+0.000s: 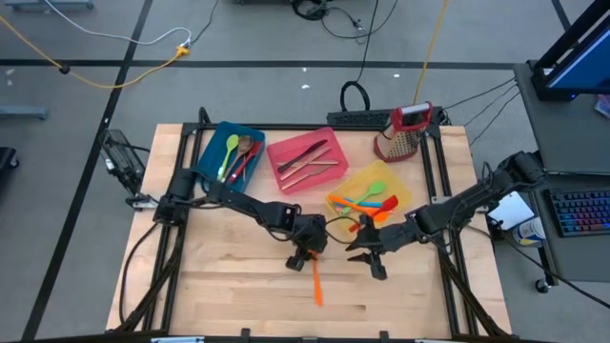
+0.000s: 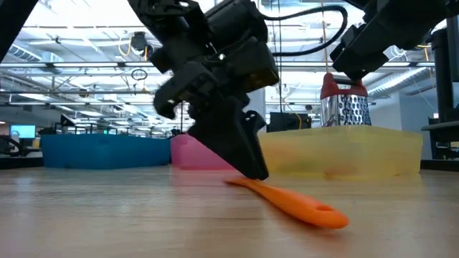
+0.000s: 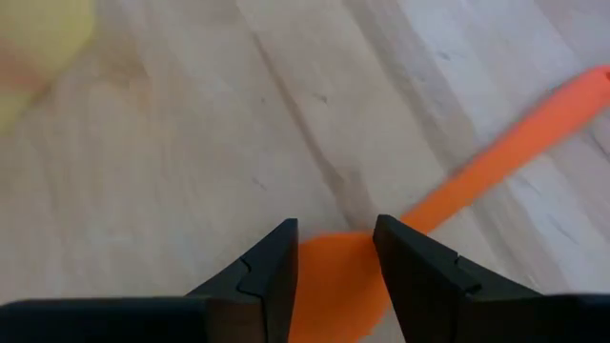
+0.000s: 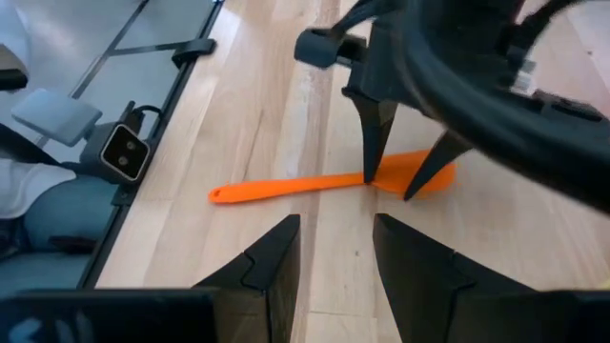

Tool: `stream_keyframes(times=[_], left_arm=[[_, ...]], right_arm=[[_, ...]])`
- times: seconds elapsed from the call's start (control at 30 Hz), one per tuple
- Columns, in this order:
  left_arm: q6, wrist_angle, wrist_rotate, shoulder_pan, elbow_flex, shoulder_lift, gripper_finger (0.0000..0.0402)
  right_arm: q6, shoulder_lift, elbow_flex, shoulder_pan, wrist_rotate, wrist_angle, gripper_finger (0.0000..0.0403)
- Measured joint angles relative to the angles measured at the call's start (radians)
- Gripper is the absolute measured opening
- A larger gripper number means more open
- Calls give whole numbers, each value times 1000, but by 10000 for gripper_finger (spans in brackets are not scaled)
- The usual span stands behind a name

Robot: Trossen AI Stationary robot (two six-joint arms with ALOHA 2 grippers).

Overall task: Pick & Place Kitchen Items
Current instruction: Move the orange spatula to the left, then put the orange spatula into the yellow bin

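Flat on the table (image 1: 229, 286), near the yellow bin (image 1: 400, 186), lies a slim orange spatula (image 1: 316, 285); the left gripper (image 1: 303, 255) straddles its blade with parted fingers, the right gripper (image 1: 367, 253) open alongside.

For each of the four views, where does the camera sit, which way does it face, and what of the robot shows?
High view: overhead, facing down at a slant onto the table; both arms show.
Low view: at tabletop height, facing level across; left end effector on the orange spatula.
Left wrist view: on the left arm, facing down; its fingers straddle the spatula.
Right wrist view: on the right arm; right end effector empty, left arm beyond.
Shared: all four views show the spatula.
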Motion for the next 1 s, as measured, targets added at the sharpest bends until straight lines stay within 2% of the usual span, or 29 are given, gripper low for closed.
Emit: stream_keyframes(times=[0.17,0.33,0.47,0.6,0.7,0.87,1.0], left_arm=[[46,-55,-31,-31,-8,-55,148],[263,-52,-97,-80,-7,-123,126],[384,-43,-126,-128,-7,-119,106],[405,52,-141,-160,-7,-97,99],[423,112,-141,-169,-4,-90,114],[444,187,-126,-168,-4,-90,166],[481,234,-54,-170,-4,-58,197]], right_arm=[[0,0,0,16,0,0,128],[-1,0,0,16,0,0,128],[-4,0,0,16,0,0,128],[-25,0,0,16,0,0,128],[-38,0,0,16,-1,1,128],[-71,0,0,16,-1,7,128],[-101,0,0,16,0,9,128]])
